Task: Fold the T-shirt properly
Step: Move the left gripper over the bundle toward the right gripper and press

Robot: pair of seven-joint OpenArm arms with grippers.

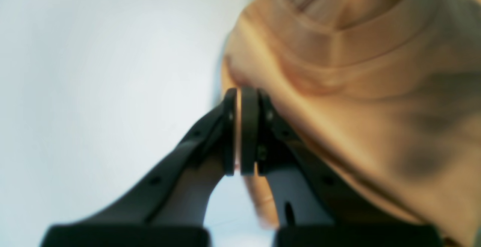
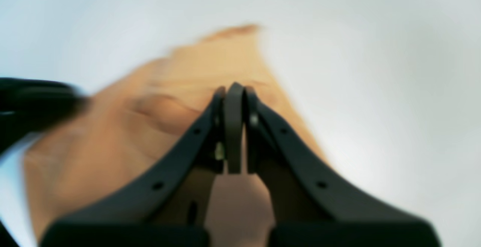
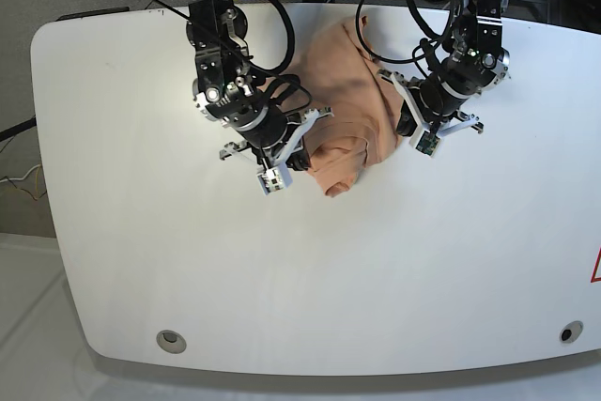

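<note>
**Both grippers pinch the bunched T-shirt at mid-table**

On the left of the base view, the right gripper (image 3: 302, 149) is clamped on a fold of the peach T-shirt (image 3: 343, 105); its wrist view shows the jaws pressed together with cloth between them (image 2: 233, 126). The shirt lies crumpled on the white table (image 3: 141, 232), between the two arms. On the right, the left gripper (image 3: 406, 124) is closed on the shirt's edge, a thin strip of fabric caught between its pads (image 1: 240, 130).
</note>
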